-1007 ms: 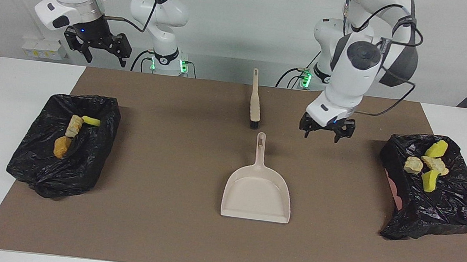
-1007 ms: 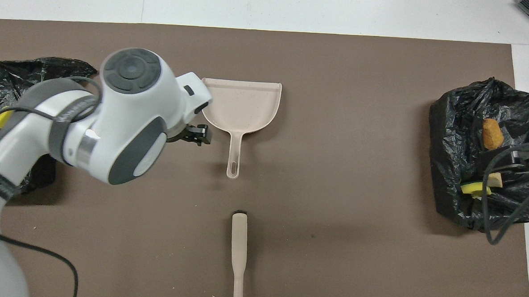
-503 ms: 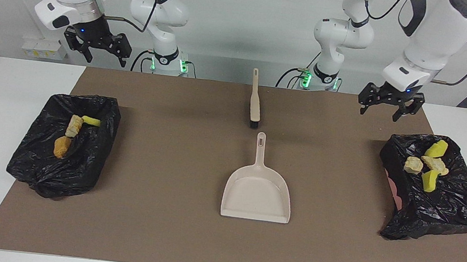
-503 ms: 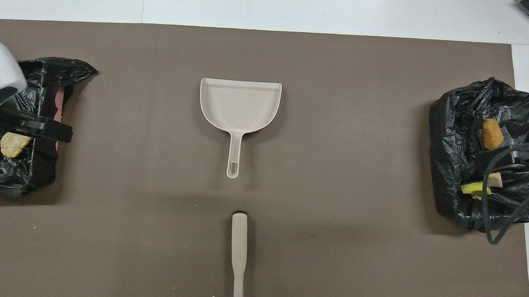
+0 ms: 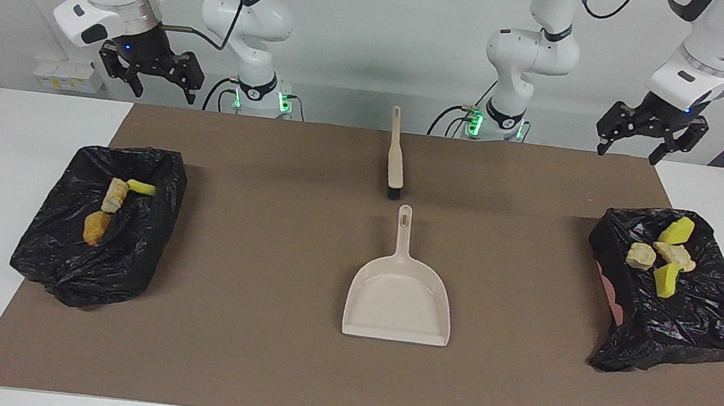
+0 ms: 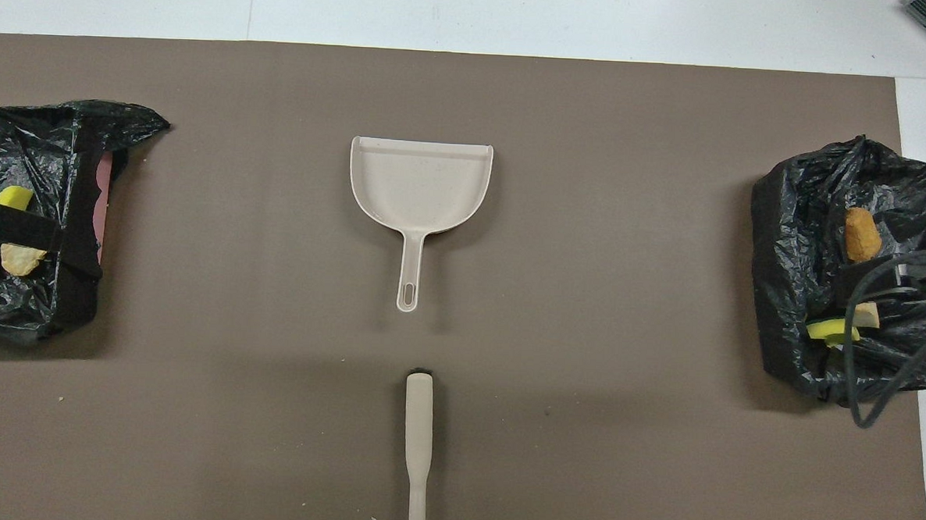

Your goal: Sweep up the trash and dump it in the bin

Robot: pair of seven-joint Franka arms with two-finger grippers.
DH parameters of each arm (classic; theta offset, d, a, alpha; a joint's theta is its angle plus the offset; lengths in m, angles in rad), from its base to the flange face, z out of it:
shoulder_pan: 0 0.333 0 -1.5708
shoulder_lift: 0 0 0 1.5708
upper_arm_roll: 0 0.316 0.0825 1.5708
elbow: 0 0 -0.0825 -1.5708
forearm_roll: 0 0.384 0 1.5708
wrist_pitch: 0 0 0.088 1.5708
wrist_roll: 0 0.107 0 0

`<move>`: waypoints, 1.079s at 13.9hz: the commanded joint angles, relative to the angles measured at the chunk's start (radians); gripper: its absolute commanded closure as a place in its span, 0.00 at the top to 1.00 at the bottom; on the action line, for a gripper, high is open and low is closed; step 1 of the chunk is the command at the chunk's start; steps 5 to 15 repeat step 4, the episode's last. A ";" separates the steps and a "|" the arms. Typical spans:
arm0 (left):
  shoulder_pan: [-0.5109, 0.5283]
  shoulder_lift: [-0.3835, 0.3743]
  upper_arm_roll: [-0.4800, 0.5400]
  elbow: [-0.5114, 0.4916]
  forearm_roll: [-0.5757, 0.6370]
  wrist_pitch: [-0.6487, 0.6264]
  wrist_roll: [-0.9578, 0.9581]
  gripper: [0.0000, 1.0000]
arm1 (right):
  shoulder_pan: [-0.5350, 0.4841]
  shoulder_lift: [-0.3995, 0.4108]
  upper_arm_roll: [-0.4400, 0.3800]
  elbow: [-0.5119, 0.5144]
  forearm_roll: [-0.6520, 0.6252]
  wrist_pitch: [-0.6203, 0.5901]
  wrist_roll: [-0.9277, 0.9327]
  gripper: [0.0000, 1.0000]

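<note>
Both grippers hung raised high over the table, empty, jaws spread. The left gripper [image 5: 652,134] stood high up by the left bin; the right gripper [image 5: 150,73] stood high up by the right bin.

The brush [image 5: 396,159] lay on the mat at mid-width, close to the robots' edge, handle toward the robots, bristles toward the dustpan [image 5: 399,298]. The dustpan lay farther out, near the mat's centre, its handle pointing at the brush and apart from it, its pan bare.

Two bins lined with black bags sat at the mat's ends, level with the dustpan. The left bin [image 5: 693,318], at the left arm's end, held four scraps of trash [image 5: 666,255]: two yellow sponge pieces and two cream chunks. The right bin [image 5: 80,261], at the right arm's end, held three scraps [image 5: 107,203]: one yellow sponge piece, one tan chunk, one orange-brown chunk. No scrap lay on the mat.
</note>
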 commanded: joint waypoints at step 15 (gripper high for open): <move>0.025 0.042 -0.005 0.088 -0.019 -0.040 0.032 1.00 | -0.009 -0.021 -0.002 -0.021 0.019 -0.007 -0.027 1.00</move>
